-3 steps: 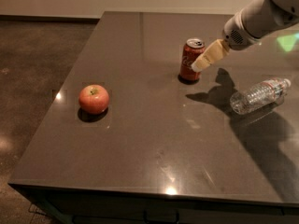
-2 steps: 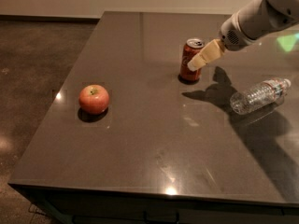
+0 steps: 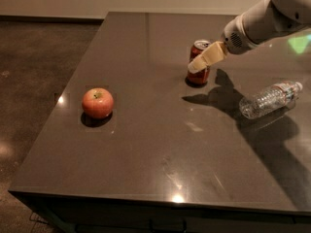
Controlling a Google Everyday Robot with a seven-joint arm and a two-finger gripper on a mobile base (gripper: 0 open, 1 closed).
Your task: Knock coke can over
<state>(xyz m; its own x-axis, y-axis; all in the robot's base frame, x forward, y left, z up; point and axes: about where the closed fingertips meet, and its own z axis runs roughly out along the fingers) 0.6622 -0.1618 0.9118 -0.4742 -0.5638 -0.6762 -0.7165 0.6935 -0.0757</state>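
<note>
The coke can (image 3: pixel 198 74) is a small red can with a silver top, standing upright on the dark table (image 3: pixel 146 144) toward the back middle. My gripper (image 3: pixel 198 63) reaches in from the upper right on a white arm. Its cream fingertips overlap the can's upper front as far as its left side, and I cannot tell for sure whether they touch it.
A red apple (image 3: pixel 97 102) sits at the left of the table. A clear plastic bottle (image 3: pixel 268 99) lies on its side at the right. The table's left and front edges drop to a brown floor.
My gripper has moved left and slightly down, from beside the can's right to in front of its upper part. The can still stands upright.
</note>
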